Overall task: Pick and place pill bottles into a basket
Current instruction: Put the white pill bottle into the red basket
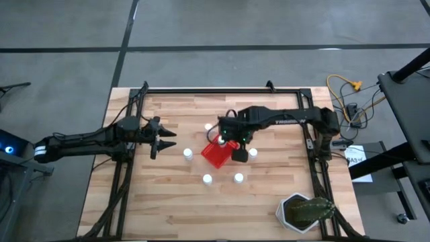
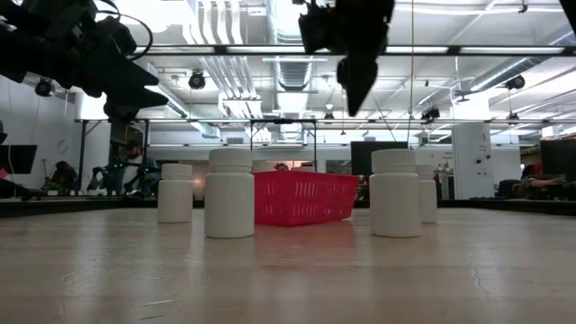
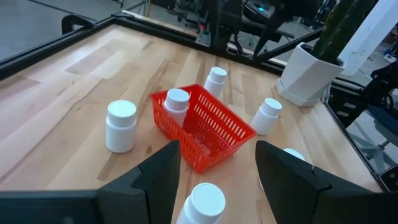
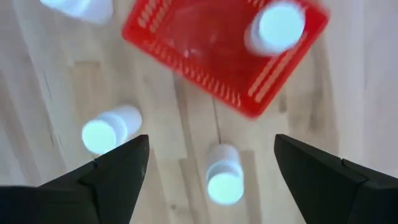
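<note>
The right gripper (image 1: 236, 142) hangs wide open and empty above the red basket (image 1: 216, 154), which holds one pill bottle (image 4: 275, 27) (five others stand around it), while the left gripper (image 1: 163, 139), fingers spread, waits nearby.

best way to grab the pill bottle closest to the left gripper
Grip the pill bottle across its round body just under the cap, coming straight down from above. It stands upright on the table, clear of the red basket, so the open left gripper can straddle it.
</note>
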Controlling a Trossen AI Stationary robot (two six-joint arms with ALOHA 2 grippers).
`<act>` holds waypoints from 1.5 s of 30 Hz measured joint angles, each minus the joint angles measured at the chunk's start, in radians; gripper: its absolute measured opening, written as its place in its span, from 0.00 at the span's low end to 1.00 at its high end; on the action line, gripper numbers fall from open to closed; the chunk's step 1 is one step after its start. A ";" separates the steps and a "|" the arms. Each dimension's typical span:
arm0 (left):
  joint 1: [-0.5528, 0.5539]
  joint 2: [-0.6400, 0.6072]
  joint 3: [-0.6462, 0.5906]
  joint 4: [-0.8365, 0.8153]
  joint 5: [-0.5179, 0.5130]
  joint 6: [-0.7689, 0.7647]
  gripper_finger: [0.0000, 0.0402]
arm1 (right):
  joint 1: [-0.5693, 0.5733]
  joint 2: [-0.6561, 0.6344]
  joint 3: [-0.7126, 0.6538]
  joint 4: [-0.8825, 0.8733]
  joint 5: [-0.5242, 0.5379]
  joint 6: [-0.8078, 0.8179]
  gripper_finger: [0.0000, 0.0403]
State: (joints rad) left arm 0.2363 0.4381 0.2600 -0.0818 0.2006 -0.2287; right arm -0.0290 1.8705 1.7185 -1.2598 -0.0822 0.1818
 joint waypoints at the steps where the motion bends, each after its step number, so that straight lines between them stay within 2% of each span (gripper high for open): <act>1: 0.000 0.000 0.000 0.001 0.000 0.000 0.48 | 0.007 -0.006 -0.020 0.000 0.000 0.009 0.82; 9: 0.000 0.000 0.000 0.005 0.000 -0.001 0.48 | 0.038 -0.019 -0.115 0.007 0.002 0.047 0.82; 17: 0.000 0.000 0.000 0.023 -0.001 -0.062 0.48 | 0.039 -0.019 -0.119 0.014 0.007 0.054 0.82; 23: 0.000 0.000 0.003 0.023 -0.006 -0.043 0.48 | 0.039 -0.022 -0.119 0.012 0.027 0.051 0.82; 27: 0.000 0.007 0.011 0.022 -0.055 0.006 0.48 | 0.038 -0.027 -0.119 0.011 0.034 0.052 0.82; 32: 0.000 0.080 0.067 0.026 -0.085 0.060 0.49 | 0.038 -0.046 -0.119 0.008 0.039 0.055 0.82; 37: 0.000 0.199 0.126 0.027 -0.086 0.107 0.53 | 0.037 -0.075 -0.118 0.008 0.090 0.073 0.82; 45: 0.000 0.370 0.200 0.025 -0.086 0.153 0.56 | 0.035 -0.095 -0.118 0.008 0.110 0.092 0.82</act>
State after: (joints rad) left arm 0.2363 0.8086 0.4596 -0.0567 0.1144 -0.0759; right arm 0.0060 1.7759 1.6005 -1.2518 0.0282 0.2737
